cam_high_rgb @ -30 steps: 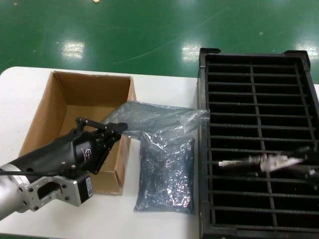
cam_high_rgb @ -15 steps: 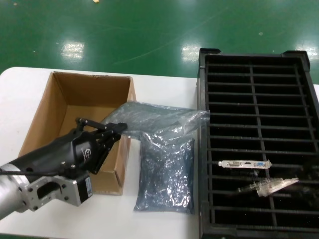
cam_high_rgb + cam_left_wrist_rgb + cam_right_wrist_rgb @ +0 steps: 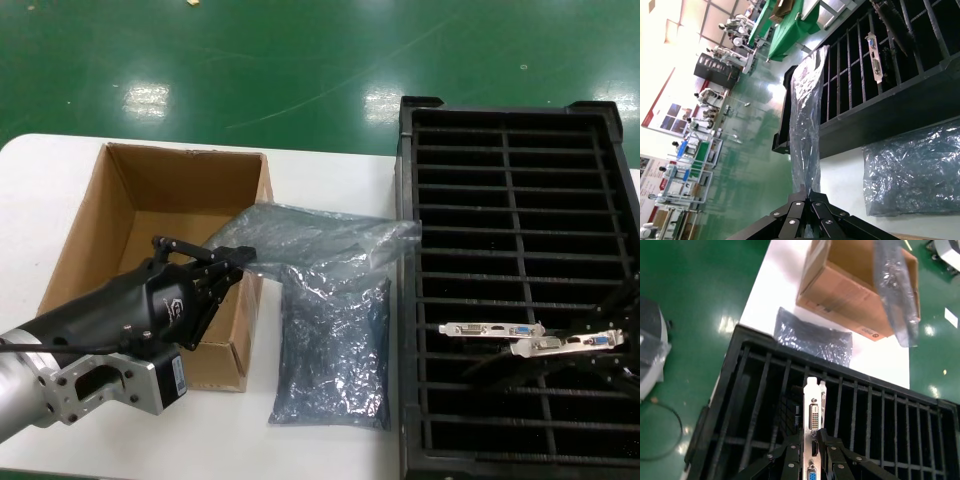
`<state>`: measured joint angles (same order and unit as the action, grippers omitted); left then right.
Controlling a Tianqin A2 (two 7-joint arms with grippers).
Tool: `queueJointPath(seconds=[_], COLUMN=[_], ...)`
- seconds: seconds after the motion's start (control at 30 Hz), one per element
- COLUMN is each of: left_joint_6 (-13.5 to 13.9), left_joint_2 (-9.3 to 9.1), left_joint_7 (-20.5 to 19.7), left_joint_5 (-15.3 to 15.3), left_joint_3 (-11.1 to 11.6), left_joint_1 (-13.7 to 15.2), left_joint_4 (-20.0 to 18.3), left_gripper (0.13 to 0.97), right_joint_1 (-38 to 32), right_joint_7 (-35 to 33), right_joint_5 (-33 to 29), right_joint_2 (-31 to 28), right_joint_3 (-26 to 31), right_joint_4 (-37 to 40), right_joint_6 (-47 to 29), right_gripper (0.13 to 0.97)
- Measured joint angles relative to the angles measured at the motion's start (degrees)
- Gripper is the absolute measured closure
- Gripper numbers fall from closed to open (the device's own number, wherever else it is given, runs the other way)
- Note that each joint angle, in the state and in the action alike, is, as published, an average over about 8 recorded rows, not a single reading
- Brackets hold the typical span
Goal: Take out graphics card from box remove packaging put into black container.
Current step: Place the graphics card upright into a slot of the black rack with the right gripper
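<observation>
Your left gripper sits over the middle of the box's right wall, fingers pinched tight on one end of an empty bag. That bag stretches from the fingers across to the wall of the container, held up off the worktop. In your left wrist view the bag runs straight out from the closed fingers toward the container.

A second bag lies flat on the worktop, between the box and the container.

Your right gripper is low over the near right part of the container, fingers clamped on a card by its silver bracket, which is tilted a little. The right wrist view shows it plainly: the bracket stands between the fingers, ports facing the camera, above the slots.

Another card already rests in a slot just beside and left of the held one, bracket up and level.
</observation>
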<state>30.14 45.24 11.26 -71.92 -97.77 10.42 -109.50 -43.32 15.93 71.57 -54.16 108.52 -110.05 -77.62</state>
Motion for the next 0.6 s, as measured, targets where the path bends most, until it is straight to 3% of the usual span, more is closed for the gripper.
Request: queueJointPath(seconds=[0.37, 0.6], left_joint_6=[0.0, 0.0], left_joint_2=[0.0, 0.0], left_joint_7=[0.0, 0.0], left_joint_5=[0.0, 0.0], left_joint_3=[0.0, 0.0], left_joint_1=[0.0, 0.0], left_joint_4=[0.0, 0.0], left_gripper=[0.958, 0.958], right_joint_1=[0.25, -0.16], right_joint_7=[9.4, 14.09], right_joint_5=[8.21, 7.94], right_joint_2=[0.04, 0.38], right_joint_3=[-3.43, -3.67], right_joint_4=[0.77, 3.35], right_joint_6=[-1.15, -0.36], right_gripper=[0.907, 0.907])
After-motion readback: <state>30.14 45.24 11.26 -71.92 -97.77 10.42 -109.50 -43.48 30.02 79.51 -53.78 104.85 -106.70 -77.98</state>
